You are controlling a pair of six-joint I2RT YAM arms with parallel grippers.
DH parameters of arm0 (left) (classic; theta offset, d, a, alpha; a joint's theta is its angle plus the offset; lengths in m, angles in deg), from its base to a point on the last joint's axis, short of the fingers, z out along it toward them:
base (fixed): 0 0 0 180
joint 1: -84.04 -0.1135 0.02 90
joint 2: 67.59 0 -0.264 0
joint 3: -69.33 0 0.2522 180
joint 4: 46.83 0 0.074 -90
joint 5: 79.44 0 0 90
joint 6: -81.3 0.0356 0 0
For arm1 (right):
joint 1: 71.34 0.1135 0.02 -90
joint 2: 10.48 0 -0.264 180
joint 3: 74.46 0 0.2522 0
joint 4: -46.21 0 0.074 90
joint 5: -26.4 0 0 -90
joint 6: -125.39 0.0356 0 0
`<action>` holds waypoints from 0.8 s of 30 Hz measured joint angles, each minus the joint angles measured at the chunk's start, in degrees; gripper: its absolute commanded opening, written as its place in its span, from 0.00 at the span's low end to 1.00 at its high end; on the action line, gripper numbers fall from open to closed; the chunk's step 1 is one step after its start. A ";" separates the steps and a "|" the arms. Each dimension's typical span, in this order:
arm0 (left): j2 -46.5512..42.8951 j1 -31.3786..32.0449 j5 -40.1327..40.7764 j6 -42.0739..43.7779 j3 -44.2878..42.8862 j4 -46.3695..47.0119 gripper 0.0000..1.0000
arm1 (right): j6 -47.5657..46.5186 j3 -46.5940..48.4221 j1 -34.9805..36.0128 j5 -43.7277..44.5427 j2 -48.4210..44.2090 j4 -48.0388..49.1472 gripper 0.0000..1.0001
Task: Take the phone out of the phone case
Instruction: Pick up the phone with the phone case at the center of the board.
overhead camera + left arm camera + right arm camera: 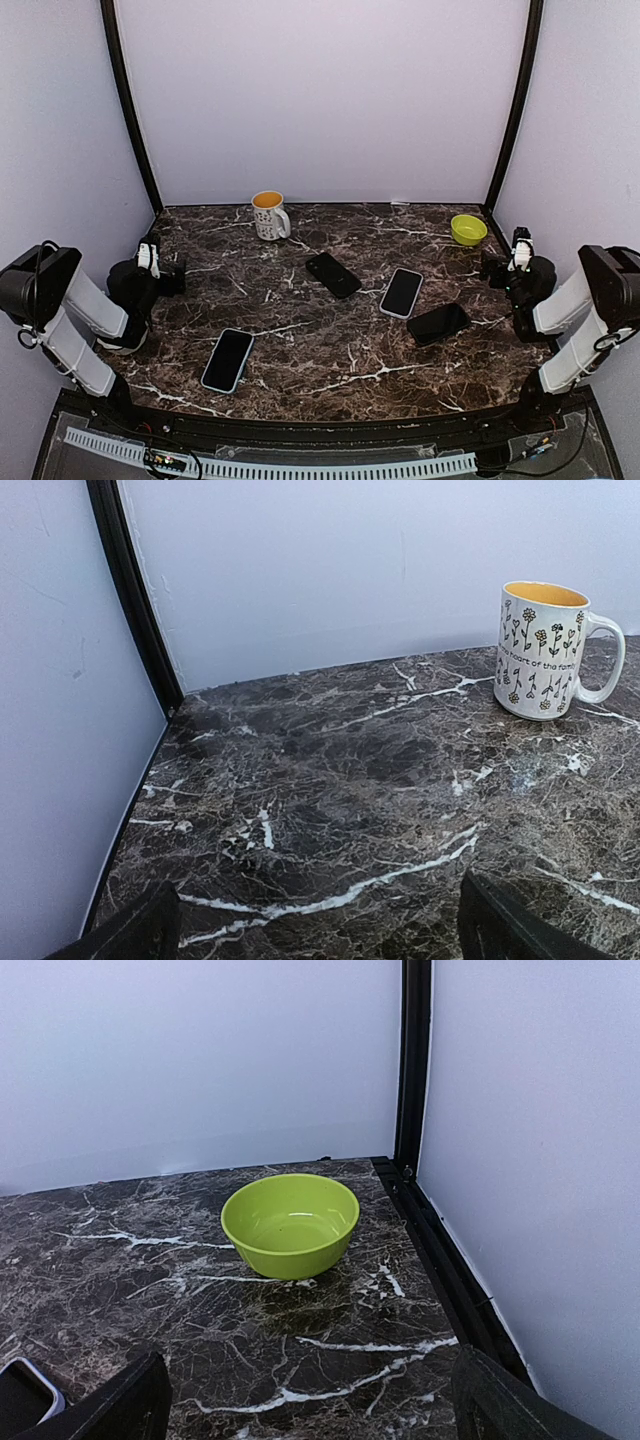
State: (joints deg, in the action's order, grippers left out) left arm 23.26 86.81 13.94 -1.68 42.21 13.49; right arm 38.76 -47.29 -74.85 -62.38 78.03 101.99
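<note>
Toward the near left corner of the table [330, 352], a phone in a light blue case [228, 360] lies screen up, its long axis running near edge to far edge with the far end leaning a bit right. Right of centre there's also a phone in a pale case [402, 292], angled pretty much the same way. Left gripper [320, 920] and right gripper [310, 1390] both hang wide open by the left and right edges, touching nothing.
</note>
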 measured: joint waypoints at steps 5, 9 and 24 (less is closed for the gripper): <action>0.00 0.00 0.00 -0.02 0.00 0.00 0.99 | -0.02 0.00 0.00 0.00 0.00 0.00 0.99; 0.00 0.00 0.00 -0.02 0.00 0.00 0.99 | 0.00 0.00 0.00 0.00 0.00 0.00 0.99; 0.00 -1.40 -0.35 -1.36 -0.83 -0.57 0.99 | 0.00 0.00 0.00 0.00 0.00 0.02 0.99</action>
State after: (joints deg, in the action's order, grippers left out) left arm 23.26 85.41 13.59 -3.03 41.38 12.93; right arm 38.76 -47.29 -74.85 -62.38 78.03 102.01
